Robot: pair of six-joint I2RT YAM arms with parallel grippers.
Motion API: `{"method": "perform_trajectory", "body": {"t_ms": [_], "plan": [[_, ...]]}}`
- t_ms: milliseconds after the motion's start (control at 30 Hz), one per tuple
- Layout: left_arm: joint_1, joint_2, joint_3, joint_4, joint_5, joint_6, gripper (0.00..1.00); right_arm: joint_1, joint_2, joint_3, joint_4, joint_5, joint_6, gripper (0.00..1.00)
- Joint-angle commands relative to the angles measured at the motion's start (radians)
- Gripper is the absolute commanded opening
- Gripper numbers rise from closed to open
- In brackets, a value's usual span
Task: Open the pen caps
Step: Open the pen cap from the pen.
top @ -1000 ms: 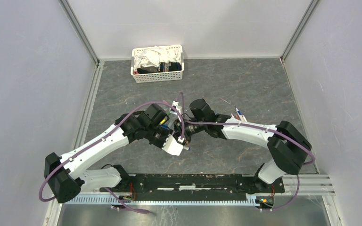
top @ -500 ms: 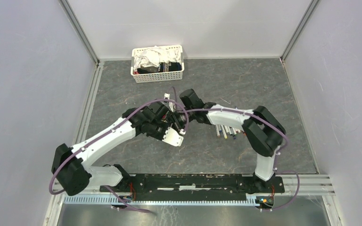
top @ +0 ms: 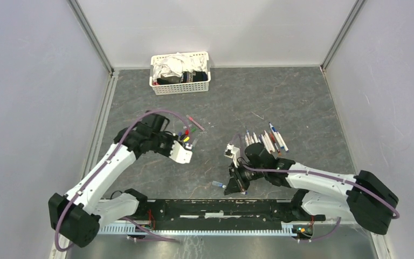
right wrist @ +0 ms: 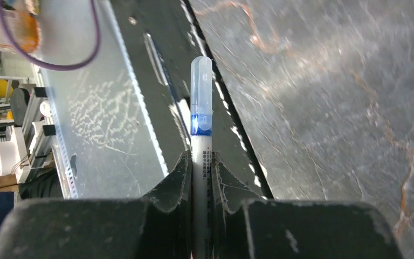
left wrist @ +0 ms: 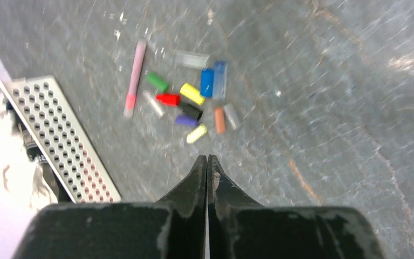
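Several loose pen caps (left wrist: 192, 93), red, green, yellow, blue, black, purple and orange, lie in a cluster on the grey mat, also seen from the top (top: 186, 131). A pink pen (left wrist: 135, 78) lies beside them. My left gripper (left wrist: 206, 158) is shut and empty just short of the cluster; from the top it (top: 186, 144) sits below the caps. My right gripper (right wrist: 200, 162) is shut on a white pen (right wrist: 201, 140) with a translucent blue cap (right wrist: 201, 81) on its end, held over the table's near edge (top: 229, 186). Several pens (top: 264, 141) lie in a row at centre right.
A white slotted basket (top: 180, 72) of cloths stands at the back; its perforated wall (left wrist: 59, 140) shows at the left wrist view's left. The black mounting rail (top: 215, 208) runs along the near edge, under the held pen. Grey walls enclose the mat.
The two grippers were together at the middle; they have pulled apart. My left arm swung left to the cap cluster, my right arm drew back to the near edge with the blue-capped pen.
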State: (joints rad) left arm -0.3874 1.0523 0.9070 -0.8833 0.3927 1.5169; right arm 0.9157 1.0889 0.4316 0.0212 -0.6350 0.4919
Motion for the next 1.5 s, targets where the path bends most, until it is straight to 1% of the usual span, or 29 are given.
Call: {"method": "perform_trajectory", "body": {"t_ms": [0, 67, 100, 167, 233, 300, 400, 433, 500, 567, 633, 767, 833, 933, 967, 1000, 1033, 1100, 1167, 1200, 1233, 1267, 1367, 1400, 1467], "plan": [[-0.212, -0.003, 0.075, -0.035, -0.140, -0.212, 0.02, -0.001, 0.041, 0.065, -0.077, 0.010, -0.029, 0.00], [-0.301, 0.023, 0.124, -0.071, -0.125, -0.282, 0.03, -0.001, 0.054, 0.111, -0.054, 0.002, -0.032, 0.00], [-0.333, 0.036, 0.134, -0.092, -0.095, -0.306, 0.07, 0.000, 0.072, 0.154, -0.057, -0.003, -0.044, 0.00], [-0.389, 0.053, 0.130, -0.112, -0.054, -0.342, 0.23, 0.000, 0.113, 0.227, -0.056, -0.004, -0.055, 0.00], [-0.452, 0.054, 0.106, -0.082, -0.046, -0.375, 0.29, 0.000, 0.165, 0.291, -0.041, -0.018, -0.045, 0.00], [-0.508, 0.053, 0.084, -0.029, -0.063, -0.403, 0.38, -0.001, 0.214, 0.334, 0.014, -0.051, -0.003, 0.00], [-0.543, 0.064, 0.077, 0.013, -0.095, -0.405, 0.47, 0.000, 0.278, 0.392, 0.032, -0.070, 0.018, 0.00], [-0.547, 0.069, 0.079, 0.019, -0.102, -0.405, 0.52, -0.001, 0.292, 0.406, 0.033, -0.072, 0.017, 0.00], [-0.549, 0.077, 0.084, 0.020, -0.111, -0.400, 0.53, -0.001, 0.318, 0.433, 0.027, -0.073, 0.018, 0.00], [-0.550, 0.082, 0.089, 0.017, -0.115, -0.399, 0.49, -0.001, 0.337, 0.455, 0.018, -0.071, 0.009, 0.00], [-0.550, 0.092, 0.094, 0.008, -0.118, -0.403, 0.41, -0.001, 0.344, 0.463, 0.015, -0.067, 0.002, 0.00], [-0.550, 0.106, 0.087, -0.010, -0.129, -0.406, 0.14, 0.000, 0.340, 0.458, 0.007, -0.057, -0.005, 0.00], [-0.550, 0.110, 0.077, -0.016, -0.142, -0.394, 0.10, -0.001, 0.333, 0.449, 0.003, -0.054, -0.006, 0.00], [-0.550, 0.131, 0.082, -0.025, -0.129, -0.395, 0.13, -0.001, 0.333, 0.458, 0.000, -0.051, -0.003, 0.00], [-0.550, 0.146, 0.090, -0.029, -0.123, -0.398, 0.11, 0.000, 0.334, 0.462, 0.000, -0.051, -0.001, 0.00], [-0.550, 0.152, 0.101, -0.035, -0.121, -0.398, 0.05, 0.000, 0.335, 0.465, 0.001, -0.052, -0.001, 0.00], [-0.549, 0.159, 0.111, -0.036, -0.120, -0.398, 0.03, 0.000, 0.336, 0.464, 0.006, -0.055, 0.006, 0.00], [-0.550, 0.165, 0.127, -0.037, -0.122, -0.395, 0.02, -0.001, 0.350, 0.456, 0.033, -0.064, 0.044, 0.01], [-0.550, 0.166, 0.138, -0.027, -0.128, -0.392, 0.02, -0.001, 0.384, 0.437, 0.130, -0.111, 0.135, 0.25], [-0.551, 0.165, 0.140, -0.021, -0.132, -0.391, 0.02, -0.001, 0.401, 0.425, 0.182, -0.146, 0.179, 0.31], [-0.551, 0.159, 0.141, -0.010, -0.140, -0.391, 0.02, 0.000, 0.418, 0.411, 0.239, -0.166, 0.224, 0.33], [-0.551, 0.155, 0.141, -0.003, -0.149, -0.390, 0.02, -0.001, 0.429, 0.404, 0.263, -0.177, 0.247, 0.33], [-0.551, 0.146, 0.136, 0.020, -0.175, -0.393, 0.02, -0.002, 0.453, 0.398, 0.298, -0.190, 0.287, 0.24], [-0.551, 0.141, 0.133, 0.026, -0.176, -0.394, 0.02, -0.002, 0.460, 0.402, 0.307, -0.196, 0.296, 0.18], [-0.553, 0.135, 0.126, 0.040, -0.183, -0.394, 0.02, -0.004, 0.467, 0.409, 0.304, -0.193, 0.304, 0.00]]}}
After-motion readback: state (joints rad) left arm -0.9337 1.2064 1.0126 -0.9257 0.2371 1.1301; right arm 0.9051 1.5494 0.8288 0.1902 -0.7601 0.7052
